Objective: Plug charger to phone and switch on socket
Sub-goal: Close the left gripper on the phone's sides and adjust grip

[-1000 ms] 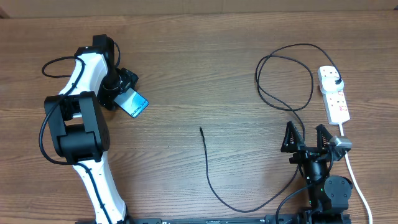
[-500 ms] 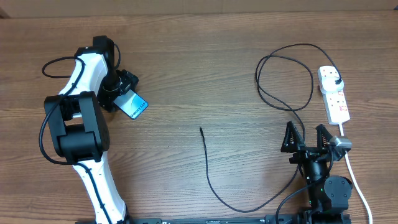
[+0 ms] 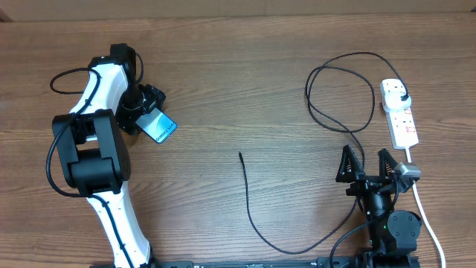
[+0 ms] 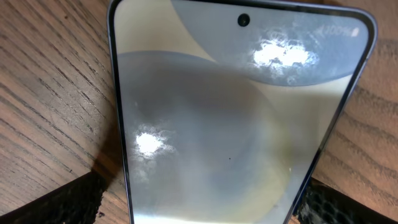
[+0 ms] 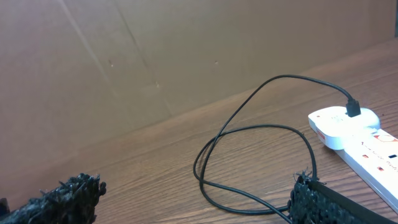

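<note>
- slim blue-screen smartphone flat on brown wooden surface, left side, between wide-apart jaws of left gripper
- right gripper jaws apart, empty
- thin black charger cable plugged into white power strip, tip loose mid-surface

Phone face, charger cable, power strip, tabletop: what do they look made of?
Phone: glossy glass-like face, sharp glare spots; edge looks metallic, unsure.
Charger cable: black, matte, probably rubbery sheath; lies in loose loops.
Power strip: smooth white plastic, soft sheen.
Tabletop: matte brown wood grain; solid wood or laminate, cannot tell.
</note>
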`<action>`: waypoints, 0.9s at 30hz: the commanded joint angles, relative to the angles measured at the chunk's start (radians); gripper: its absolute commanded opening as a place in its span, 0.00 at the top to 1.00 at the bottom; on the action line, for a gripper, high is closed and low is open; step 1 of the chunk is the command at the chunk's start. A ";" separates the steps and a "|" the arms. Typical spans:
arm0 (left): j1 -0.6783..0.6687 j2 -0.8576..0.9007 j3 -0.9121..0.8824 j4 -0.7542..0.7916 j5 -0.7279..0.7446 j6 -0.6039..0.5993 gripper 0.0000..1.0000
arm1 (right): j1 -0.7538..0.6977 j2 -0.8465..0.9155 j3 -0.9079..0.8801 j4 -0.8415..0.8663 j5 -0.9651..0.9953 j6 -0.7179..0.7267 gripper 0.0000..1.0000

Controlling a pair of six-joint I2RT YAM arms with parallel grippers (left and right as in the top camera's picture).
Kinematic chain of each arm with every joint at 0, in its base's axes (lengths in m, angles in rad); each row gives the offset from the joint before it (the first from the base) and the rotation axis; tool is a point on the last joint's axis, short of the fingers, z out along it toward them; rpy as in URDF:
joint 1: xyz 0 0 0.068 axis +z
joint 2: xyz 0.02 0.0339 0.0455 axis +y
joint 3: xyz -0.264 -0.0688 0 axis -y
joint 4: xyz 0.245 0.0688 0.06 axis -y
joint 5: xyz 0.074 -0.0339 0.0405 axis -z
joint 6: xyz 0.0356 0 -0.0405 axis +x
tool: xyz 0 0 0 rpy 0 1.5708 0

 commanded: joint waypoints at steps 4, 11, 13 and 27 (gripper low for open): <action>-0.021 0.075 -0.059 -0.010 -0.018 0.003 0.00 | 0.006 -0.007 -0.011 0.006 0.013 -0.006 0.00; -0.024 0.075 -0.058 -0.003 -0.018 0.003 0.00 | 0.006 -0.007 -0.011 0.006 0.013 -0.006 0.00; -0.024 0.075 -0.059 -0.003 -0.018 0.003 0.00 | 0.006 -0.007 -0.011 0.006 0.013 -0.006 0.00; -0.024 0.075 -0.059 -0.002 -0.018 0.003 0.03 | 0.006 -0.007 -0.011 0.006 0.013 -0.006 0.00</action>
